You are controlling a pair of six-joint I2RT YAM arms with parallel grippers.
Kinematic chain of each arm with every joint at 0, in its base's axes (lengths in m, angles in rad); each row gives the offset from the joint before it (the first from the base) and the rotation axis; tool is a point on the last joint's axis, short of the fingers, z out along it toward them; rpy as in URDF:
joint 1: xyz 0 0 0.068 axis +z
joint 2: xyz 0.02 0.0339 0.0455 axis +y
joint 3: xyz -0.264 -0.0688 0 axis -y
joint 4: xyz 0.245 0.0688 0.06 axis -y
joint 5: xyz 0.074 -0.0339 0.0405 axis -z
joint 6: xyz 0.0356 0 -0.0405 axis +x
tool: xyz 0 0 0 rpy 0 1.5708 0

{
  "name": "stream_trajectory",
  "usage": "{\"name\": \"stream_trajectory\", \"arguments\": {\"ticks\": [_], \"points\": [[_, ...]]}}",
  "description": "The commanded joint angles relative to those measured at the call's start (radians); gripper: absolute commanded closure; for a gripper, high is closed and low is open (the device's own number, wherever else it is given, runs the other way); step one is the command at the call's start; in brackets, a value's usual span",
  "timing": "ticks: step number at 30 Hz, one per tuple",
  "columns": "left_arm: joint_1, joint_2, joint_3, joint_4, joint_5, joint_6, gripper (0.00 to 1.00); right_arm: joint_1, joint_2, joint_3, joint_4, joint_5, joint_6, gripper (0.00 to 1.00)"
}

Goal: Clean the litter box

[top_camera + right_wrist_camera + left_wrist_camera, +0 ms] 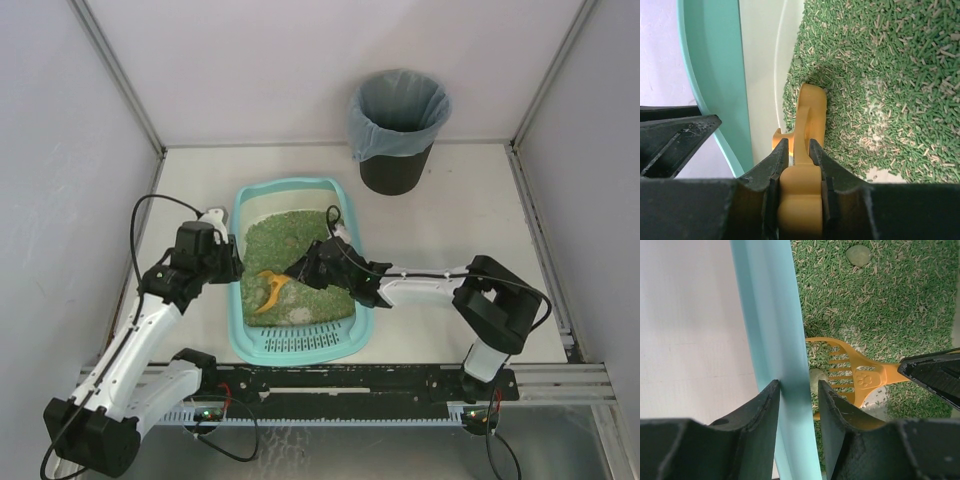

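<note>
Surface: a pale table (pixel 470 200) is lying between grey enclosure walls, with both arm bases sitting along its near edge.
Litter box: the light-teal litter box (pixel 290 185) is sitting flat on the table's middle-left, between the two arms. Its slotted grate end is facing the arm bases, and green litter (pixel 890 75) is covering the rest of its floor.
Left gripper: the left gripper (pixel 797 387) is opening around the box's left rim, with one finger outside the wall and the other inside.
Right gripper: the right gripper (pixel 799 147) is reaching in over the right rim and squeezing the handle of the orange scoop (pixel 855 375).
Scoop: its slotted head is resting on the litter near the left wall, just beside the left gripper's inner finger.
Clumps: a greyish clump (pixel 817 377) is lying against the scoop's head, and a second clump (pixel 858 255) is sitting well apart on the litter.
Bin: a black bin (pixel 398 130) lined with a grey-blue bag is standing at the table's far end, beyond the box's right corner and apart from it.
</note>
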Motion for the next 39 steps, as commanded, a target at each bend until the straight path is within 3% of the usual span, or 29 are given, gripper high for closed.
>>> {"name": "stream_trajectory", "arguments": {"ticks": [1,23,31,39], "points": [[-0.011,-0.038,-0.002,0.021,0.005,-0.005,0.59,0.02,-0.07,-0.03,0.071,0.029,0.04,1.0],[-0.003,-0.086,0.0,0.025,-0.002,-0.008,0.59,-0.025,-0.262,-0.194,0.17,0.109,0.037,1.0],[0.012,-0.19,-0.008,0.038,-0.036,-0.017,0.57,-0.096,-0.381,-0.283,0.253,-0.009,-0.04,1.0],[0.018,-0.208,-0.011,0.041,-0.04,-0.018,0.56,-0.222,-0.486,-0.464,0.484,-0.115,0.052,1.0]]}}
